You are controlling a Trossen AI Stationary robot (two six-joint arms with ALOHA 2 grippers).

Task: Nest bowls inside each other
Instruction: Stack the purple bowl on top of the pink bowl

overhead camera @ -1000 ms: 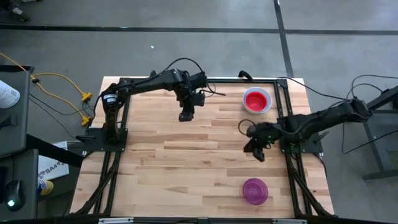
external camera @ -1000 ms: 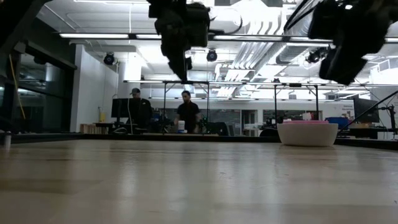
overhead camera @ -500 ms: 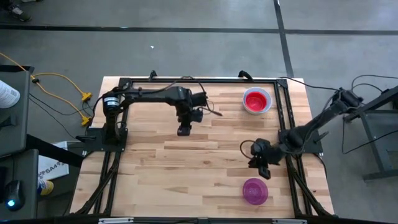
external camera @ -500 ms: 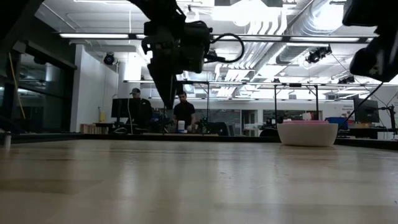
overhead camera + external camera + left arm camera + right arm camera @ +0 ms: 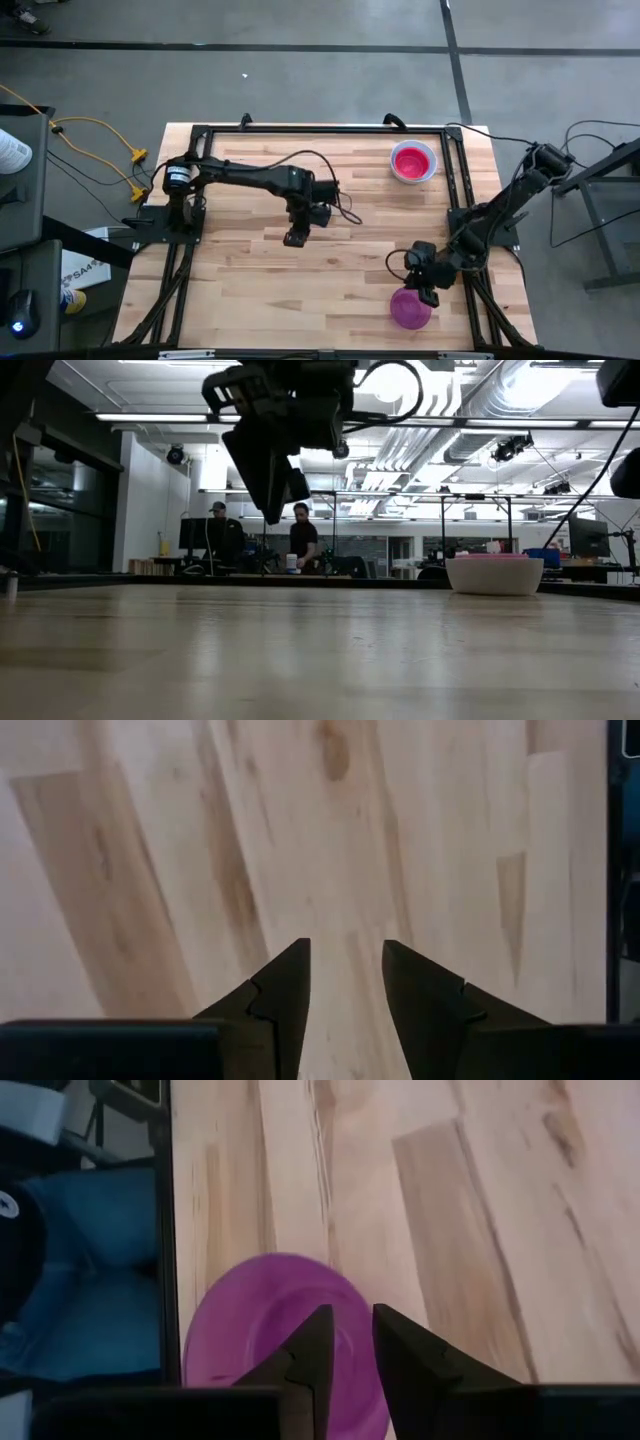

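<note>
Here the right gripper (image 5: 428, 292) hangs over the near right part of the wooden table (image 5: 250, 270), just at the far edge of the purple bowl (image 5: 410, 308). In the right wrist view its two dark fingers (image 5: 313, 1355) stand a narrow gap apart above that bowl (image 5: 275, 1330), with nothing between them, so the claw is released and grasps nothing; whether a fingertip touches the bowl's rim cannot be told. The purple bowl sits upright and empty on the boards. Well apart from it, at the far right corner of the table, sits a stack showing a pinkish red bowl (image 5: 412, 160) nested inside a white bowl (image 5: 429, 170); the low view shows the white wall (image 5: 494, 576) with a pink rim on top. The left gripper (image 5: 293, 238) hovers over the bare middle of the table, and the left wrist view shows its fingers (image 5: 290, 982) parted over plain wood, gripping nothing. Two people (image 5: 302, 545) stand in the room behind the table.
</note>
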